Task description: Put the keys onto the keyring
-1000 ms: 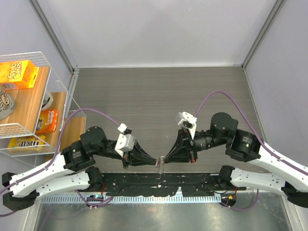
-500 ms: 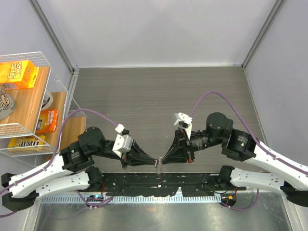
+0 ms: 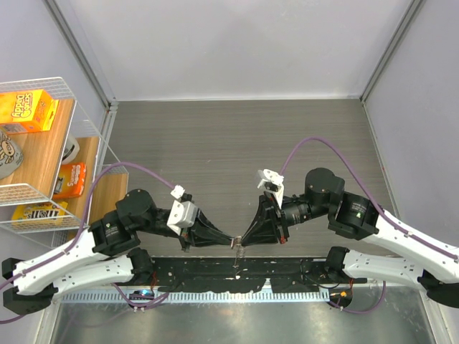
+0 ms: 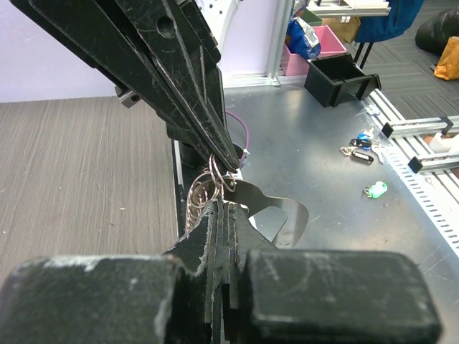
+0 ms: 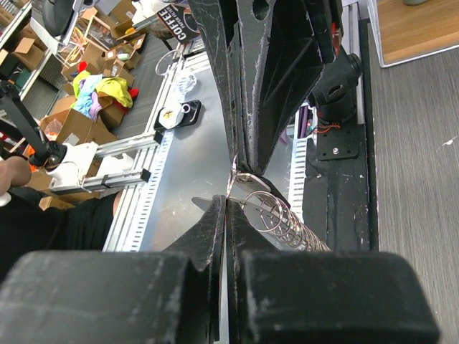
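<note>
Shifted slightly left, our right gripper point(image 3: 242, 241) pinches closed on the coiled silver metal keyring point(image 3: 235, 246), and left gripper on a flat silver key.

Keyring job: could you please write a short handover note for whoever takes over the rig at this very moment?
Left gripper: shut, seemingly on a flat silver key.
Right gripper: shut at the end ring of the keyring, tip to tip with the left.
Both meet above the near edge of the table.
Done: both parts are lifted.
Left: threading; whether the key is on the ring cannot be told.
</note>
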Controlling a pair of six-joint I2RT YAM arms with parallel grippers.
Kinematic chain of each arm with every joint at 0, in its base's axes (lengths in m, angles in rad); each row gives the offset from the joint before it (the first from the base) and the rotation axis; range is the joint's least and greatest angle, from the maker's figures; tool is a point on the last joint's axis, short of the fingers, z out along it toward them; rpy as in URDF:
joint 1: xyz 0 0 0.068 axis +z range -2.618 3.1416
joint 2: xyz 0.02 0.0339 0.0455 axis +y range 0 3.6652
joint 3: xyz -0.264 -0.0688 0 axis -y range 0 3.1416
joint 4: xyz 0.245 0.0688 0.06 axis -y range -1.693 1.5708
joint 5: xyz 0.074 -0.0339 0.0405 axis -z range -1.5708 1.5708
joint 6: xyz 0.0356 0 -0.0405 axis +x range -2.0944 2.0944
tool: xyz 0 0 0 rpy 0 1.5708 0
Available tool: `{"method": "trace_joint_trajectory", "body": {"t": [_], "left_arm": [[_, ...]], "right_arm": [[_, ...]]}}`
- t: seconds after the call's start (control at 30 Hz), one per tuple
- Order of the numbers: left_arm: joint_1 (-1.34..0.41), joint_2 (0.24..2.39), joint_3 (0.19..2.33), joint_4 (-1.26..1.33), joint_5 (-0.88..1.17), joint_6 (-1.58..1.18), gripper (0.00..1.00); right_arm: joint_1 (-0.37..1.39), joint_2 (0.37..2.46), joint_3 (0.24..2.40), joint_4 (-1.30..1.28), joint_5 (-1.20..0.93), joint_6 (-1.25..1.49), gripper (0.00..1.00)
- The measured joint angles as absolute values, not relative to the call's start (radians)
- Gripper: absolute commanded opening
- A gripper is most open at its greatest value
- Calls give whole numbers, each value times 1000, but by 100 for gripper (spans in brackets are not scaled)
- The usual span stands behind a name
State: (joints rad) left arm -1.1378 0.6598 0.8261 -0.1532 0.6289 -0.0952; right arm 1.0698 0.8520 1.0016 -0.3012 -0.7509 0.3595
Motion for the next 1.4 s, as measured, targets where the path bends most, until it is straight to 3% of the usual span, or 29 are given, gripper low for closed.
{"method": "trace_joint_trajectory", "body": {"t": [1.4], "left_arm": [[-1139,653,843,-98,746,-74,0]], "right_arm": [[1070,985,965,14,-1041,458,5]]}}
